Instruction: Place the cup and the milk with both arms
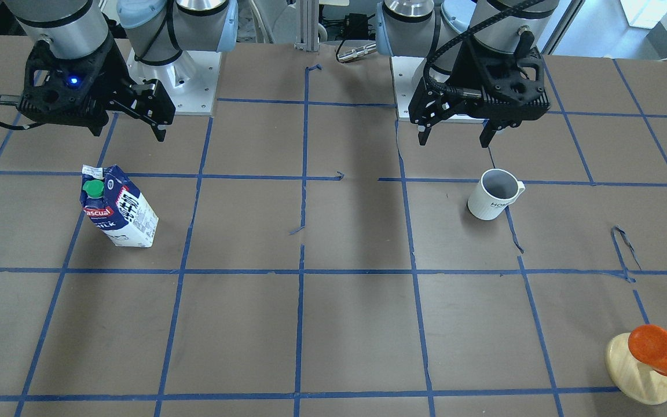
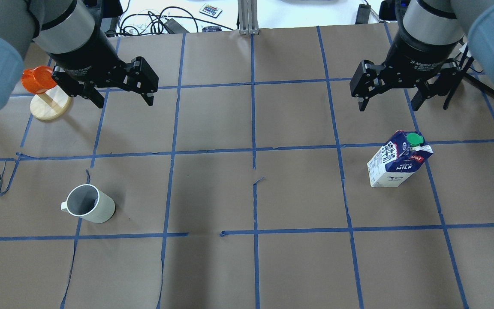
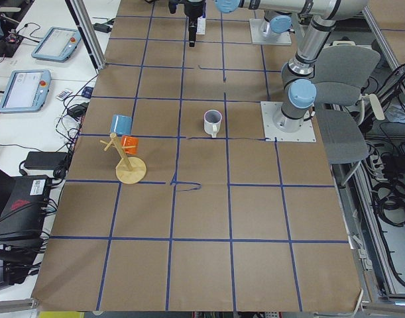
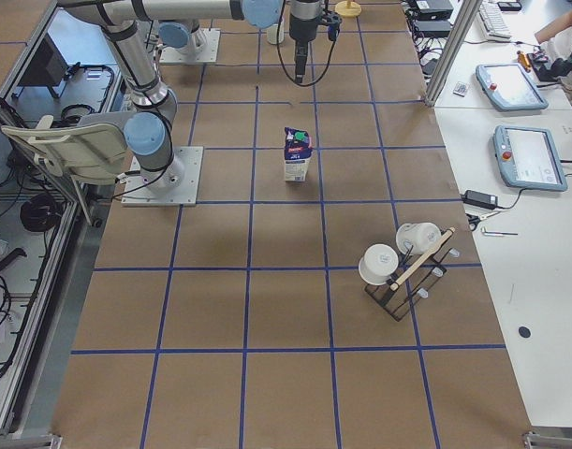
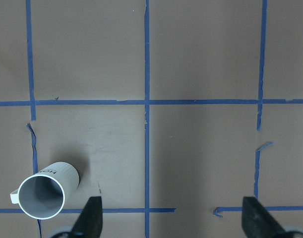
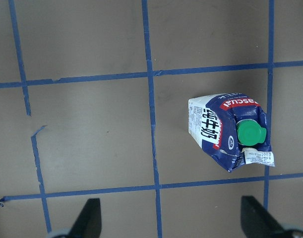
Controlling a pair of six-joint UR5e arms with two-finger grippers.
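The white cup (image 2: pixel 90 205) stands upright on the brown table, its handle pointing to the overhead view's left. It also shows in the front view (image 1: pixel 493 197) and low left in the left wrist view (image 5: pixel 44 193). My left gripper (image 2: pixel 125 103) hangs open and empty above the table, beyond the cup and apart from it. The blue-and-white milk carton (image 2: pixel 397 161) with a green cap stands upright on the right; it also shows in the right wrist view (image 6: pixel 228 131). My right gripper (image 2: pixel 387 107) is open and empty above the table, beyond the carton.
An orange cup on a wooden stand (image 2: pixel 37 79) is at the far left, close to my left arm. In the right exterior view a rack with white mugs (image 4: pixel 398 262) stands near the table's edge. Blue tape lines grid the table.
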